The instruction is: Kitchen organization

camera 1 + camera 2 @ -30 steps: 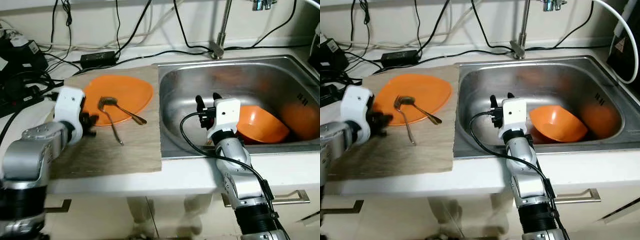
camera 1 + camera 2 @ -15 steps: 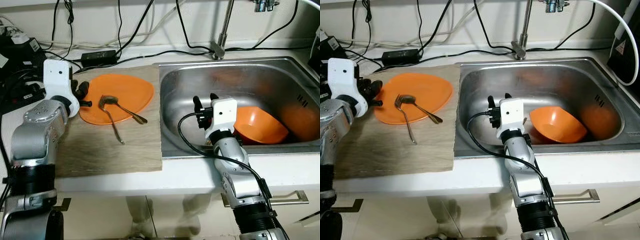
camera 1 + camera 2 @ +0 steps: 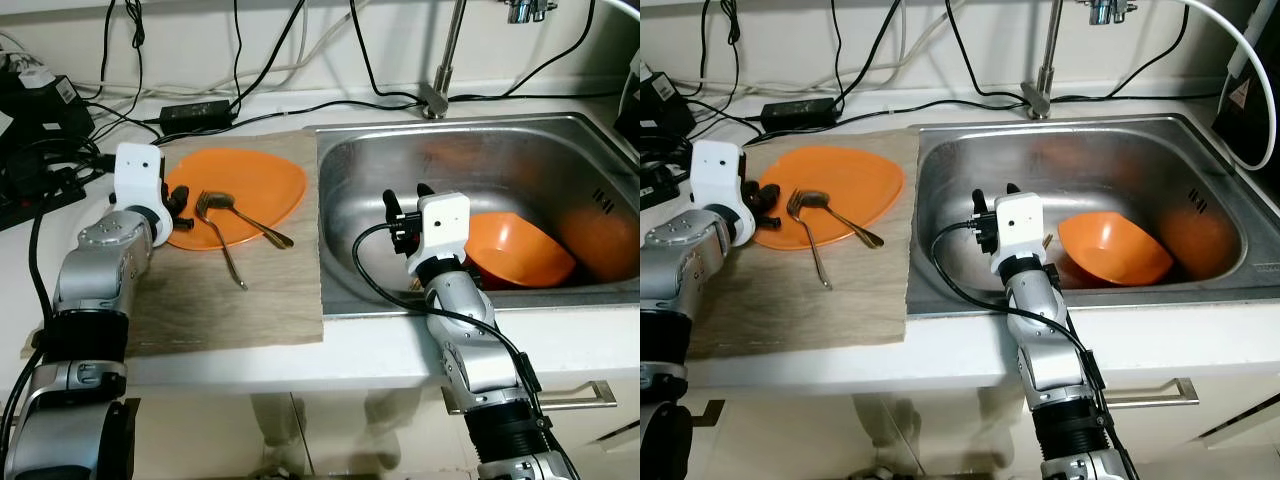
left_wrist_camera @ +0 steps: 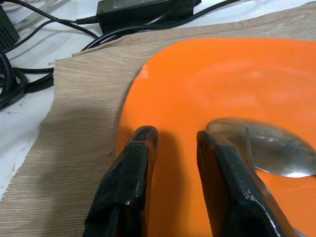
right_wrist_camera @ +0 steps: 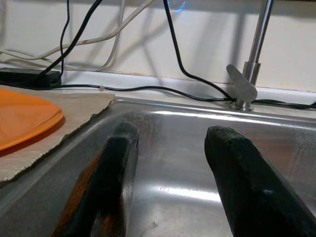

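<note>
While the left gripper (image 4: pixel 173 143) hovers low over the near-left rim of the orange plate (image 3: pixel 250 180), its fingers (image 4: pixel 131 173) stand slightly apart and hold nothing, one over the plate's edge and the other just beside the bowl of the spoon (image 4: pixel 269 153). That plate lies on a wooden board (image 3: pixel 260 300) on the table (image 3: pixel 560 345), its right edge close to the board's border with the sink (image 3: pixel 370 180); a fork (image 3: pixel 225 255) and the spoon rest across it, the fork's handle pointing toward the board's open front part, the spoon's toward the sink. Right of the plate, the right gripper (image 5: pixel 170 148) hangs above the sink with fingers (image 5: pixel 232 163) open and empty, bare steel ahead of it. An orange bowl (image 3: pixel 515 250) leans in the sink to the right of that gripper. From the right wrist view the tap (image 5: pixel 249 64) and trailing cables (image 5: pixel 192 74) appear beyond the sink's far edge, with the plate's rim off to one side.
</note>
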